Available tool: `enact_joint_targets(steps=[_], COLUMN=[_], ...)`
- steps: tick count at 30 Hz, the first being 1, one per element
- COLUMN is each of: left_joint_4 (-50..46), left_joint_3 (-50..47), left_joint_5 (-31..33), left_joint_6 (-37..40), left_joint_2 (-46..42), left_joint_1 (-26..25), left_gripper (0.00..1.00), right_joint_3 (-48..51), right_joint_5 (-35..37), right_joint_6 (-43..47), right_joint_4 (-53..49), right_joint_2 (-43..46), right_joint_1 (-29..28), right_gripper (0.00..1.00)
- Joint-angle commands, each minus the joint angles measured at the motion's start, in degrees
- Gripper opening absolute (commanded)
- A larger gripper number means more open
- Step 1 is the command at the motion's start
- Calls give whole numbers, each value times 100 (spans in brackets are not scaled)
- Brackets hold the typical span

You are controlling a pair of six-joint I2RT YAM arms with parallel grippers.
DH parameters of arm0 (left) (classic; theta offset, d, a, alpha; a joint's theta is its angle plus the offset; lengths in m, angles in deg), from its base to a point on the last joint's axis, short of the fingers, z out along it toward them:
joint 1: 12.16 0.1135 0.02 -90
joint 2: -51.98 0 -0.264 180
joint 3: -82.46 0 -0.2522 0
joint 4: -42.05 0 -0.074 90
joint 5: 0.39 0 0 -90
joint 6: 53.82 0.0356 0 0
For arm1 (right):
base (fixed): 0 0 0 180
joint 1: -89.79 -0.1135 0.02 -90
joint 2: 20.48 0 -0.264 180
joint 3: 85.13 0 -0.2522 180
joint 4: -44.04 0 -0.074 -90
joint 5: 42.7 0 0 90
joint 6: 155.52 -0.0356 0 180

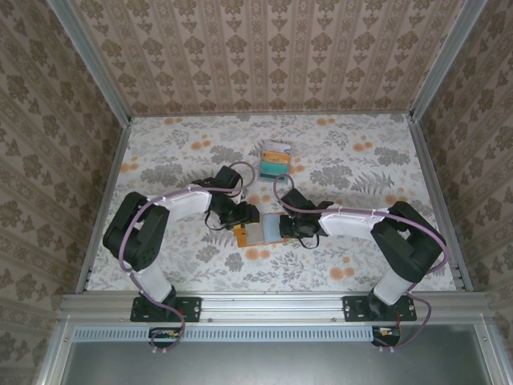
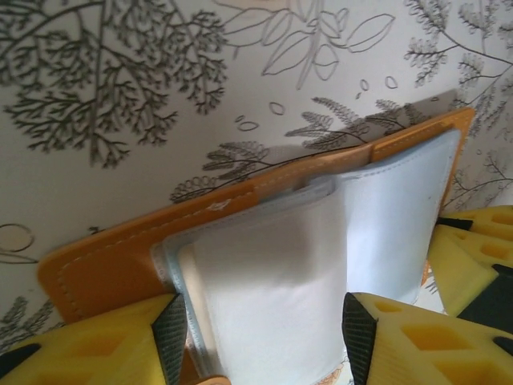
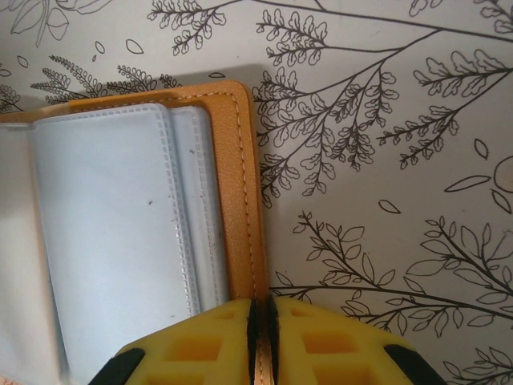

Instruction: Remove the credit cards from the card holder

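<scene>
The orange card holder (image 1: 258,233) lies open on the table between my two grippers, its pale blue-grey sleeves facing up. My left gripper (image 1: 247,215) is open at its left half. Its fingers (image 2: 264,321) straddle a raised pale sleeve (image 2: 272,273), one black pad at each side edge. My right gripper (image 1: 286,227) is shut on the holder's orange right edge (image 3: 236,160), which is pinched between the pads (image 3: 262,309). Teal, orange and whitish credit cards (image 1: 275,160) lie in a small pile farther back, apart from the holder.
A floral cloth (image 1: 361,168) covers the table. Patterned walls (image 1: 272,56) close in the back and both sides. A metal rail (image 1: 264,305) runs along the near edge, where the arm bases stand.
</scene>
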Motion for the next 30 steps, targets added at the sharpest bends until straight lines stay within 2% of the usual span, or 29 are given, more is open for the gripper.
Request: enact_joint_targets(steps=[1, 9, 12, 14, 26, 30], left_joint_4=[120, 251, 184, 199, 331, 292], left_joint_3=[148, 236, 298, 311, 699, 613], left_joint_5=[-399, -576, -538, -512, -1123, -947], left_joint_6=[172, 229, 241, 244, 320, 315], left_joint_2=[60, -35, -72, -152, 141, -17], left_joint_1=[-139, -262, -289, -306, -528, -455], left_gripper=[57, 60, 66, 67, 54, 48], right_joint_3=[49, 84, 125, 136, 442, 497], right_joint_5=[-70, -46, -22, -4, 414, 457], right_joint_6=[-130, -164, -190, -196, -428, -439], right_joint_4=[-18, -10, -5, -13, -8, -4], right_joint_2=[-242, -229, -186, -155, 548, 826], right_joint_1=[-114, -129, -133, -131, -27, 6], right_gripper=[17, 17, 17, 17, 21, 24])
